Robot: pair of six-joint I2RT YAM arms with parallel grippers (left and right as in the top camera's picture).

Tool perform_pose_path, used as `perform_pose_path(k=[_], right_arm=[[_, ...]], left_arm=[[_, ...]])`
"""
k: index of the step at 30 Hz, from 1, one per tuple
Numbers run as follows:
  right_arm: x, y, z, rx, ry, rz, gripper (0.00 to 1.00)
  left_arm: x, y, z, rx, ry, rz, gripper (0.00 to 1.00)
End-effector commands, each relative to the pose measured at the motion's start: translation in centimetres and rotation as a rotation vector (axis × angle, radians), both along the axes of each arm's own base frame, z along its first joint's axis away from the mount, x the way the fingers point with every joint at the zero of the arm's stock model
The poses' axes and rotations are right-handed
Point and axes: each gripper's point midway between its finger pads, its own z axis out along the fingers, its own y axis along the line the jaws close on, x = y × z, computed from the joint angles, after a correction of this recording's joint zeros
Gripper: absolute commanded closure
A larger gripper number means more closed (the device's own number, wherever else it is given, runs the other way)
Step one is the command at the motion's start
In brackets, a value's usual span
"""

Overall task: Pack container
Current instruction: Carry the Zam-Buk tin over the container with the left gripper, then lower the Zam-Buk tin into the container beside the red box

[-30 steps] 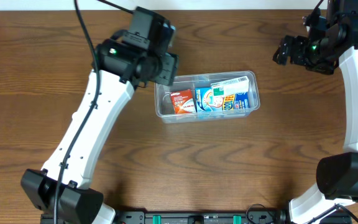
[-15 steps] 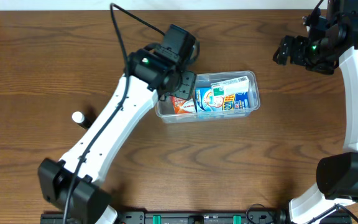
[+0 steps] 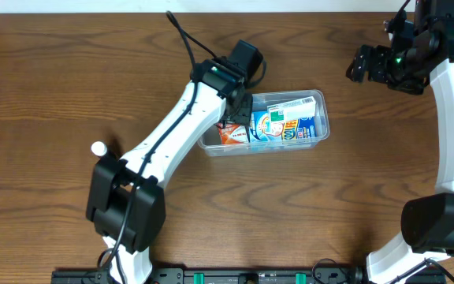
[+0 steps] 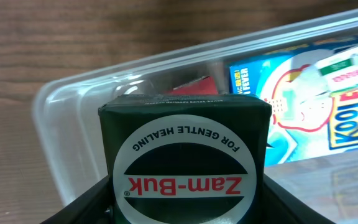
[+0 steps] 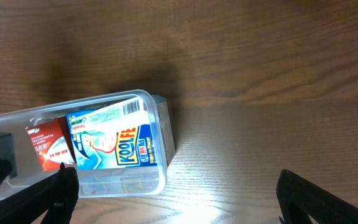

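The clear plastic container lies mid-table and holds a red packet and a blue Koolfever packet. My left gripper hangs over the container's left end, shut on a dark green Zam-Buk box, which fills the left wrist view above the container; the red packet and the blue packet show behind it. My right gripper is open and empty, high at the back right, well away from the container. Its wrist view shows the blue packet and the red packet.
A small white round object lies on the wooden table to the left, beside the left arm's elbow.
My left arm has moved down over the container's left end. The white round object came into view. The right arm has not moved.
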Motion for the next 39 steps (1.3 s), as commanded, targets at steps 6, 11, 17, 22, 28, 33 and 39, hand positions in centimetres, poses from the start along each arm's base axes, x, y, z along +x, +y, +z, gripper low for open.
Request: perform_pose_path(k=[6, 11, 17, 22, 28, 33, 39], right_arm=[[0.1, 0.4, 0.5, 0.008, -0.012, -0.003, 0.01], [0.1, 0.4, 0.5, 0.008, -0.012, -0.003, 0.01], [0.1, 0.4, 0.5, 0.008, -0.012, -0.003, 0.01], [0.1, 0.4, 0.5, 0.008, -0.012, -0.003, 0.01], [0.1, 0.4, 0.5, 0.008, -0.012, -0.003, 0.01], [0.1, 0.4, 0.5, 0.008, -0.012, -0.003, 0.01], [0.1, 0.4, 0.5, 0.008, -0.012, -0.003, 0.01]], left_arm=[[-0.1, -1.4, -2.6, 0.012, 0.03, 0.028, 0.38], [-0.2, -1.6, -4.1, 0.024, 0.056, 0.046, 0.38], [-0.2, -1.6, -4.5, 0.03, 0.064, 0.047, 0.37], [-0.2, -1.6, -4.5, 0.03, 0.064, 0.048, 0.13], [-0.2, -1.6, -4.5, 0.029, 0.063, 0.048, 0.1], [-0.1, -1.5, -4.3, 0.027, 0.059, 0.048, 0.1], [0.2, -1.7, -3.0, 0.011, 0.03, 0.035, 0.1]])
